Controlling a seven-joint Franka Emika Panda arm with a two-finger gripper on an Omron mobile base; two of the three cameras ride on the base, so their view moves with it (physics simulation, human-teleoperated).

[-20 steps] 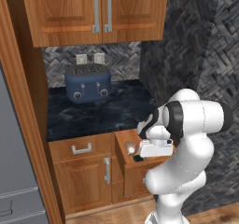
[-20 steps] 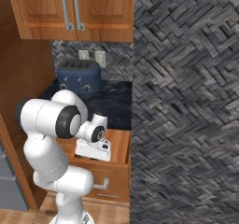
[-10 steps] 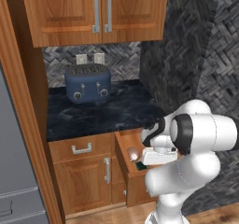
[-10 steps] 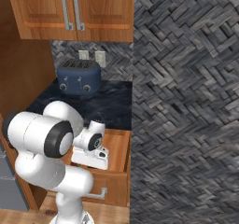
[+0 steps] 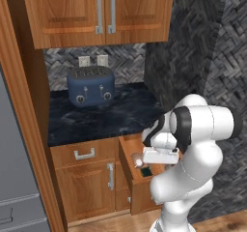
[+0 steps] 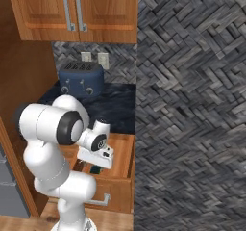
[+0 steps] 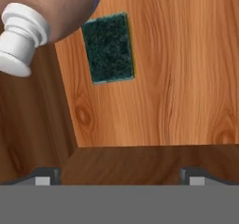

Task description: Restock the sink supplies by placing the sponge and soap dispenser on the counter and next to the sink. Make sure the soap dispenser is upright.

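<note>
Stage: early going, nothing restocked yet.
Sponge: the flat dark green square sponge with a yellowish edge (image 7: 108, 47) lies on the wooden drawer floor (image 7: 186, 78), upper middle of the hand view.
Dispenser: the rounded brown-orange soap bottle with a white pump top (image 7: 21, 38) sits just beside the sponge, upper left of that view, apparently lying on its side.
Claw: the two-finger claw (image 7: 119, 174) hangs over the open drawer (image 5: 126, 161), tips wide apart, holding nothing.
Bench: the glossy dark marbled stone bench (image 5: 103, 117) carries a navy blue toaster (image 5: 90, 85), centre left of the left base view.
Left: grab both items, carry them to the sink, stand the bottle upright.
</note>
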